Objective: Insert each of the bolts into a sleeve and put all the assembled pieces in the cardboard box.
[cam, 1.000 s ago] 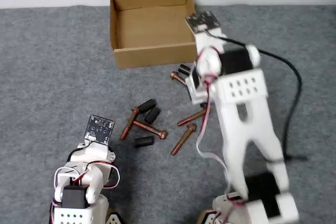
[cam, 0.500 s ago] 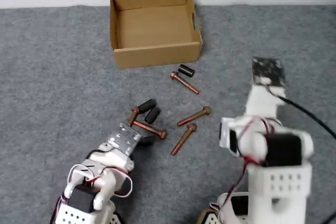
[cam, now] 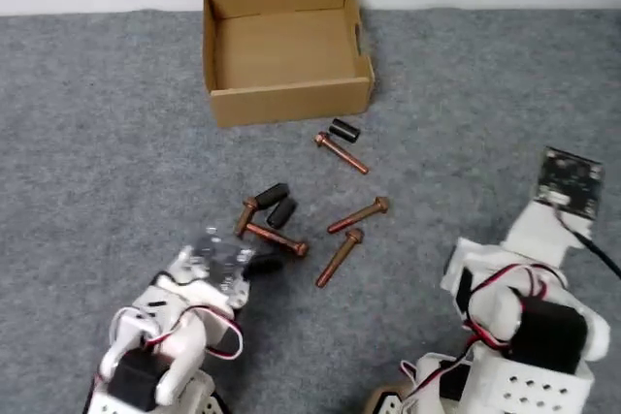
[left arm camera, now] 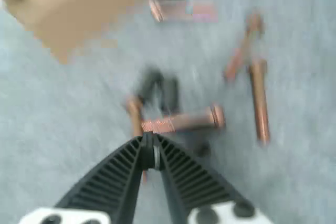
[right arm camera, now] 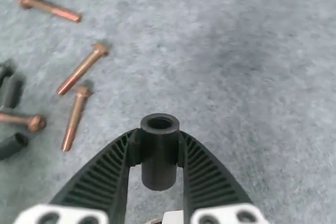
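Note:
My right gripper (right arm camera: pixel 158 139) is shut on a black sleeve (right arm camera: pixel 159 169), held upright above bare carpet at the front right. Its arm (cam: pixel 519 312) is low in the high view. Copper bolts (cam: pixel 341 153) (cam: pixel 357 214) (cam: pixel 338 257) (cam: pixel 276 238) lie scattered mid-table, with black sleeves (cam: pixel 344 130) (cam: pixel 271 195) (cam: pixel 282 212) among them. My left gripper (left arm camera: pixel 150 145) is shut and empty, its tips just short of a bolt (left arm camera: pixel 181 120) lying crosswise. The left arm (cam: pixel 215 264) partly covers one more sleeve (cam: pixel 266 263). The cardboard box (cam: pixel 286 94) stands open at the back.
Grey carpet covers the table. Open carpet spreads to the right of the bolts and along the left side. A black cable (cam: pixel 606 259) trails off at the right edge.
The right arm has pulled back from beside the box to the front right, carrying the sleeve. The left arm has come forward toward the cluster of bolts and sleeves.

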Motion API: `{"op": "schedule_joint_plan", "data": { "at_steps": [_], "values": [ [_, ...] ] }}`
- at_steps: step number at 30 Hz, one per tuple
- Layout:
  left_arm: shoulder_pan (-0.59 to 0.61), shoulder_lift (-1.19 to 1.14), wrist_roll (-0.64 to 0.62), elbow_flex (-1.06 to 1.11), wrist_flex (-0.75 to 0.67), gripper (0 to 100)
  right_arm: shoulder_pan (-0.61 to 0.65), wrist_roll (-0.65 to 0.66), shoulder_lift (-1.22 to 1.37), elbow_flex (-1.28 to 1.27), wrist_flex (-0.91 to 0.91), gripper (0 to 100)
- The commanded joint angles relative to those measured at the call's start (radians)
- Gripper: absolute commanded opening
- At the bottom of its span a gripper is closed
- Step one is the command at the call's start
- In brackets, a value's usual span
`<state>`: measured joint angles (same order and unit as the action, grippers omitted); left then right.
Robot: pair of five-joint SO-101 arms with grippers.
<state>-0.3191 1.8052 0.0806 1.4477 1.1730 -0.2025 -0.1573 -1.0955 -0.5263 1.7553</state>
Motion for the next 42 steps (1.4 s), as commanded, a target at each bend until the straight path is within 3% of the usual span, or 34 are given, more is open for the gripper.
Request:
{"op": "schedule_joint_plan", "data": {
  "at_steps": [1, 8, 16, 21, 27, 32, 42],
  "values": [
    [0.000, -0.109, 0.025, -0.136, -0.061, 1, -0.077, -0.014, -0.010, -0.003, 0.030, 0.9],
    [-0.044, -0.658, 0.026, -0.423, -0.091, 1, -0.160, -0.009, -0.021, -0.021, 0.010, 0.9],
    [-0.250, -1.218, 0.026, -0.808, 0.115, 1, -0.168, 0.017, -0.193, -0.077, -0.027, 0.9],
    [-0.279, -1.498, 0.028, -1.020, 0.192, 1, -0.168, 0.072, -0.338, -0.157, -0.070, 0.9],
    [-0.318, -1.769, 0.031, -1.244, 0.272, 1, -0.170, 0.098, -0.374, -0.173, -0.068, 0.9],
    [-0.359, -1.947, 0.028, -1.380, 0.341, 19, -0.170, 0.100, -0.380, -0.173, -0.068, 0.9],
    [-0.304, -2.214, 0.000, -1.557, 0.299, 18, -0.170, 0.100, -0.380, -0.173, -0.068, 0.9]
  ]
}}
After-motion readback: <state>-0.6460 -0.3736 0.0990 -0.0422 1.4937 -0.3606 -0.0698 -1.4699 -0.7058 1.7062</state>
